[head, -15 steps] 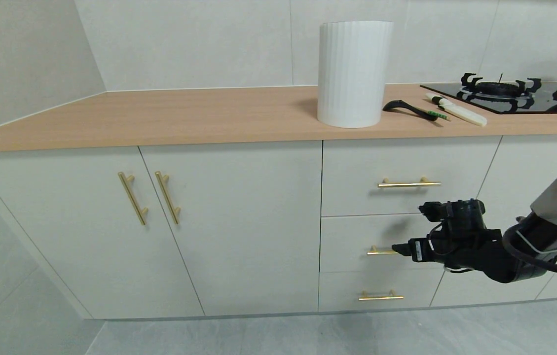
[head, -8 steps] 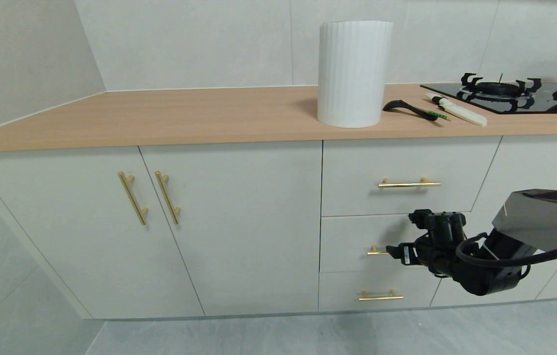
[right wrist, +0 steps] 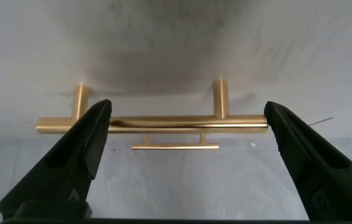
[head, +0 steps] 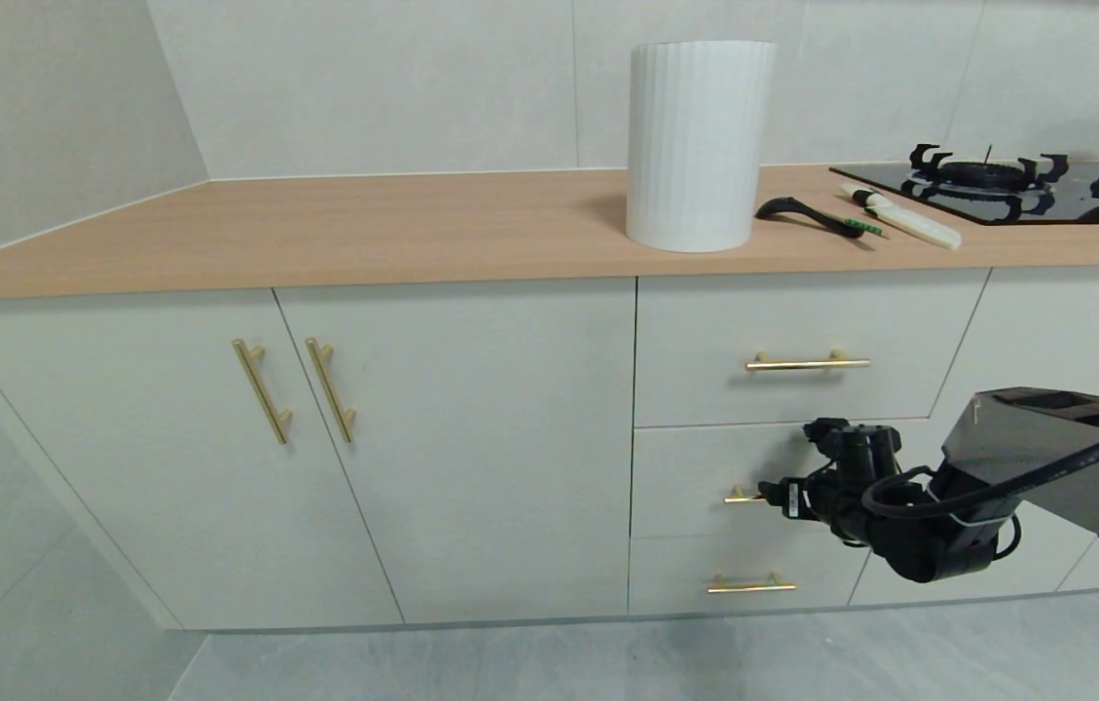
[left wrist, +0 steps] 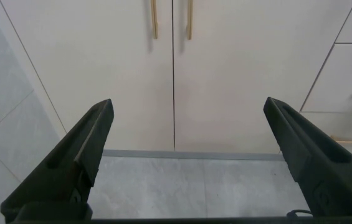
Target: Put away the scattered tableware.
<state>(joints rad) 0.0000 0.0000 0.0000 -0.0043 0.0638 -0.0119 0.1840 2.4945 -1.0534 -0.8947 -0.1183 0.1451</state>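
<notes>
Lower right: right gripper (head: 775,495) hung spread at the drawer handle (right wrist: 157,123), grasping nothing. Drawer-opening step, apparently; next move called for clamping and pulling.

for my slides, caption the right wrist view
Open right pincer facing the middle drawer's brass handle, not yet gripping it.

You see a matt wood-grain counter (head: 364,224), smooth matt pale cabinet fronts (head: 471,438) and polished brass-coloured metal handles (right wrist: 157,123). The white canister (head: 698,146) is ribbed and matt, the spoon (head: 802,212) looks like black plastic, and the hob (head: 1045,200) is glossy black glass.
</notes>
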